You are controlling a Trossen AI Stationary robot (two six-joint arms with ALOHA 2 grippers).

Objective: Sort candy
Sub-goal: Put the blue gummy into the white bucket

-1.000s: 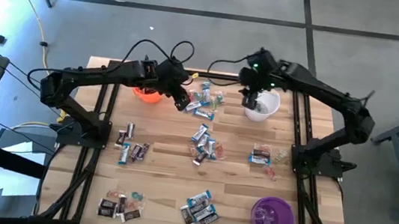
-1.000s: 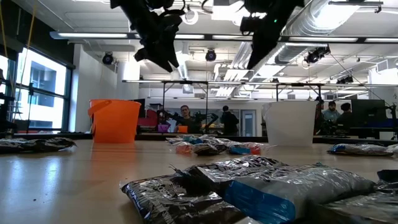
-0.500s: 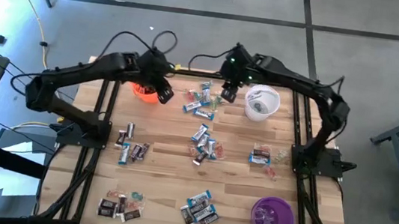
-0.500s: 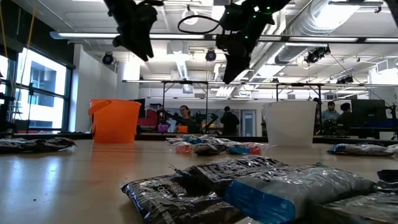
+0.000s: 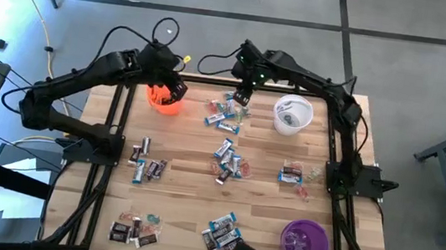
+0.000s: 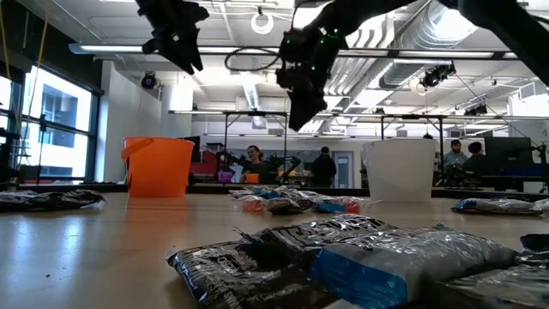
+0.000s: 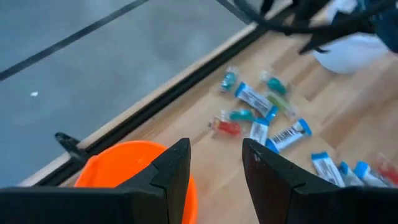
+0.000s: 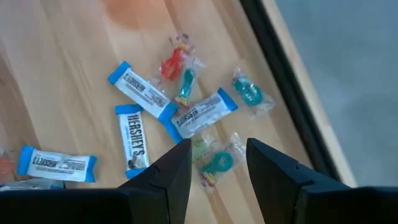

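Note:
The candy lies in several small heaps on the wooden table [image 5: 189,197]. One heap of blue-and-white, teal and red pieces [image 5: 226,114] sits at the far middle. My right gripper [image 5: 243,95] hangs open above this heap [image 8: 186,112], with nothing between its fingers. My left gripper [image 5: 172,88] stands open over the orange cup [image 5: 163,100], whose rim [image 7: 124,163] shows just beyond its empty fingers. Both grippers hang high above the table in the low view, the left [image 6: 189,62] and the right [image 6: 296,116].
A white cup [image 5: 293,116] stands at the far right and a purple cup [image 5: 304,242] at the near right. More candy heaps lie at the centre [image 5: 227,162], left [image 5: 147,167], right [image 5: 295,174], near left [image 5: 134,228] and near middle [image 5: 223,231].
My left gripper has gone up and toward the table's far left, from beside the far candy heap to above the orange cup. My right gripper has swung from over the white cup toward the left and down, and now hangs over the far candy heap. Neither gap has changed.

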